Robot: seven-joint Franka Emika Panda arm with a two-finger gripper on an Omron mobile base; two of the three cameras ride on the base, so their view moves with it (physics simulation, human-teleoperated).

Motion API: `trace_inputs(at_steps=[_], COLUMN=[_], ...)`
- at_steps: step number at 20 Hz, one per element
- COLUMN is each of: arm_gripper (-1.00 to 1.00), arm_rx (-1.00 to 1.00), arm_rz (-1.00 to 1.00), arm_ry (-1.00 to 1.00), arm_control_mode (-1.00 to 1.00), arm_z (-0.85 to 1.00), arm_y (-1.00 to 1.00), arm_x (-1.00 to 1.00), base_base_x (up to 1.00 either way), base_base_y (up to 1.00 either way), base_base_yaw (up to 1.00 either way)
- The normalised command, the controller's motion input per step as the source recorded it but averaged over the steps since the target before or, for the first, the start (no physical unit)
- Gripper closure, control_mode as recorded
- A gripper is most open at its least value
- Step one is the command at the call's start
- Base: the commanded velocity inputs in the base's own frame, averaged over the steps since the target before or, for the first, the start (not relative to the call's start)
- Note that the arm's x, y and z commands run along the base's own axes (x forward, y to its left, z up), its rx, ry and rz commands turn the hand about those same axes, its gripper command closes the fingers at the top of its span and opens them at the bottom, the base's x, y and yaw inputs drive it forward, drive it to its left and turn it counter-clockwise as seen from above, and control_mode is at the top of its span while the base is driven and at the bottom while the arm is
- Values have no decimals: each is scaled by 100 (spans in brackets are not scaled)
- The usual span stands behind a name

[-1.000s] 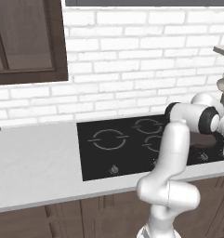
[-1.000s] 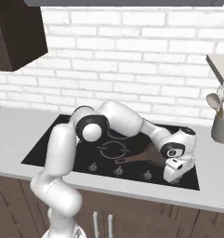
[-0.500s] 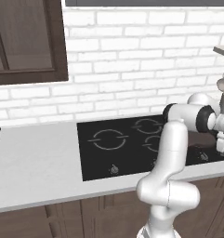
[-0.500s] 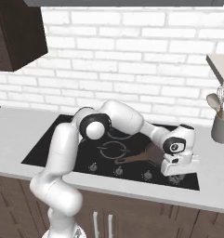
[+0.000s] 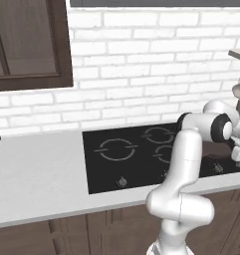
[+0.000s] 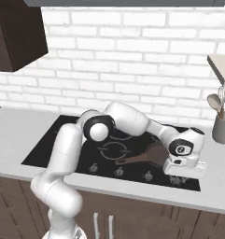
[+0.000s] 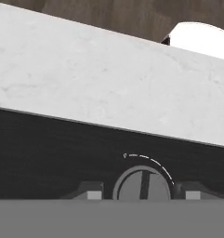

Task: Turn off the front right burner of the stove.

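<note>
The stove [image 6: 53,149] is a flat black glass cooktop [image 5: 106,174] set in the counter. Its front right burner [image 6: 155,153] is under a reddish-brown pan just left of my hand. A row of small knobs runs along the front edge. My gripper [image 6: 180,176] hangs over the rightmost one and sits at the stove's far right end [image 5: 239,157]. In the hand view the gripper [image 7: 141,193] is open, with the round knob [image 7: 142,185] between its fingertips [image 7: 94,193], and the knob's pointer line stands nearly upright.
A grey utensil holder [image 6: 221,128] with spoons stands on the counter right of the stove, under a shelf corner [image 6: 220,67]. The pale counter edge [image 7: 108,79] runs in front of the knobs. Dark wall cabinets [image 5: 27,45] hang at the upper left.
The hand has shifted a little to the right and turned over the rightmost knob. The stove and the other things have not moved.
</note>
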Motion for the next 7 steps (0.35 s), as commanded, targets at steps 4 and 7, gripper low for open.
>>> trace_inputs(at_steps=[4,7], arm_gripper=[100,100], arm_rx=[-1,0], arm_rz=[0,0], arm_ry=[0,0], arm_control_mode=[-100,-100], arm_z=[0,0], arm_y=[0,0], arm_x=[0,0], base_base_x=[0,0], base_base_y=[0,0], base_base_yaw=[0,0])
